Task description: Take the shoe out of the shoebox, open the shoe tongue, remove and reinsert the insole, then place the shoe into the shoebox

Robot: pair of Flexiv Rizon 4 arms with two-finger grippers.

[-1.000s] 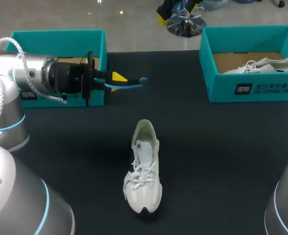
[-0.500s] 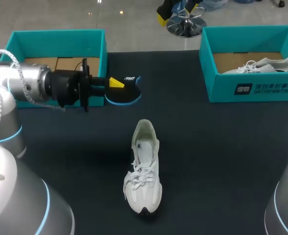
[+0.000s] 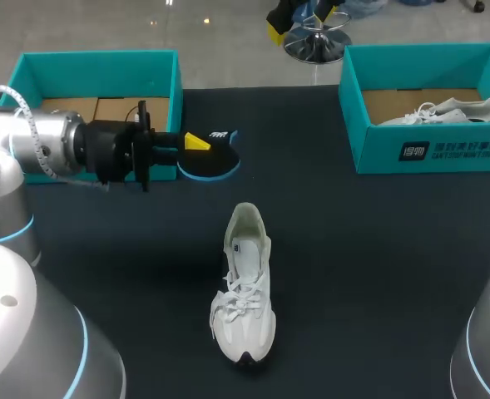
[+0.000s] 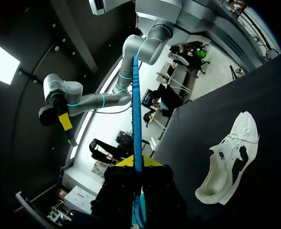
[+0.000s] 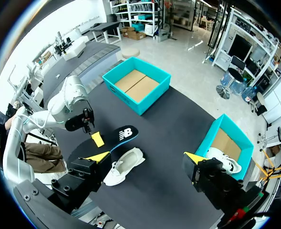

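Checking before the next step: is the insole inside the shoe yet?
No, the insole is gripped between the left fingers, well apart from the shoe.

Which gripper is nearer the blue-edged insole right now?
Left. The left gripper is shut on the middle of one long side of the insole; the right gripper hangs open high above the table, well away.

Print noted at three spots, none small enough in doubt to skip but none legible as words: a white logo block and two lines of characters on the teal front wall of the shoebox [image 3: 369, 154], at 2 o'clock from the shoe [image 3: 245, 291]. A white logo mark sits on the dark face of the insole [image 3: 215, 156], at 11 o'clock from the shoe, and shows larger in the right wrist view. A small printed tag lies inside the shoe's opening, too small to read.
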